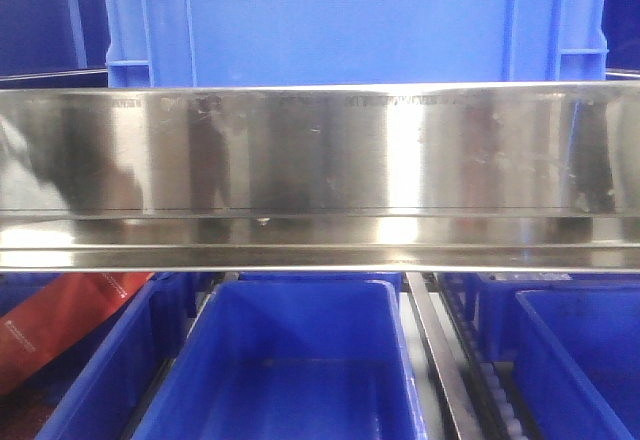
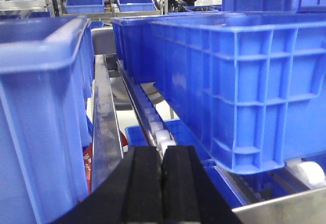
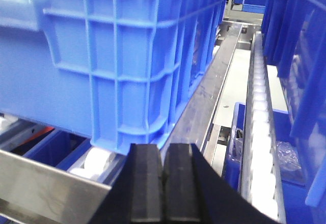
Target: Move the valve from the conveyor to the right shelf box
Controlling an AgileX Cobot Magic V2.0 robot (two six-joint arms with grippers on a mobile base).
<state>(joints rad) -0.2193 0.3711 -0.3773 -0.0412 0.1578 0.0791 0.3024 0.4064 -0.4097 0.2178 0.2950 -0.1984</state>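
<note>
From the front camera I see mostly the shelf: a wide steel beam [image 1: 320, 175] crosses the whole picture, a large blue crate [image 1: 350, 20] stands above it at 12 o'clock, and lower blue boxes [image 1: 290, 360] sit under it from 5 to 7 o'clock. A red object [image 1: 70, 315] lies at 8 o'clock; I cannot tell what it is.

In the left wrist view a big ribbed blue box [image 2: 244, 86] fills the side at 3 o'clock and another blue box [image 2: 41, 112] stands at 9 o'clock. Between them run a steel rail [image 2: 104, 127] and a line of white rollers [image 2: 158, 130] toward 12 o'clock. The left gripper [image 2: 162, 183] is at 6 o'clock, its black fingers [image 2: 145, 183] pressed together with nothing between them.

In the right wrist view a ribbed blue box [image 3: 127, 56] occupies 10 o'clock, with a roller track [image 3: 260, 132] at 3 o'clock. The right gripper [image 3: 163, 183] is at 6 o'clock; its fingers [image 3: 179, 183] are also closed on nothing.

I do not find the valve in any picture, and the conveyor is not in view either; both arms face the shelf. So I judge that either the valve is already dropped in a box, or the picking is not begun. The pictures do not decide this. If it is not begun, all steps remain: go to the belt, grasp the valve, bring it to the right shelf box.
</note>
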